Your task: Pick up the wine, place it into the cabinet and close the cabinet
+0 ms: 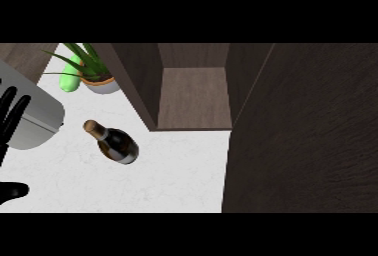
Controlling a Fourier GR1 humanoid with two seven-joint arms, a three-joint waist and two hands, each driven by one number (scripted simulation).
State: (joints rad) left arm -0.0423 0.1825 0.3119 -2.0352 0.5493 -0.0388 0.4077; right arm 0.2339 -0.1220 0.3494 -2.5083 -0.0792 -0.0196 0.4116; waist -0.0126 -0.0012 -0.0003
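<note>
Nearest to me is the open cabinet door point(303, 130), a big dark wood panel filling the right side of the head view from top to bottom. Just left of it I see the cabinet point(193, 95) interior, open, with a brown shelf floor and dark side walls; nothing sits inside it. Left hand point(13, 117) shows at the left edge, fingers straight and spread apart, pointing up, holding nothing, held in the air. Its thumb pokes in lower down at the left edge near the bottom. Right hand I can't find anywhere in view. Wine point(112, 142) bottle is on the white marbled tabletop point(170, 180), out in front of the cabinet opening and to its left, not touching the cabinet. From this steep angle I see it neck towards the upper left with a gold-brown top, dark body towards the lower right; can't tell for sure whether it stands or leans. It is well apart from the left hand, with nothing touching it. Behind the hand I see a light grey rounded appliance point(37, 117) at the left edge, partly covered by the fingers; can't tell what it is. Further back, near the cabinet's left wall, a potted plant point(94, 75) with spiky green leaves in a pale pot, and a green cucumber-like item point(71, 77) just beside it on the left.
</note>
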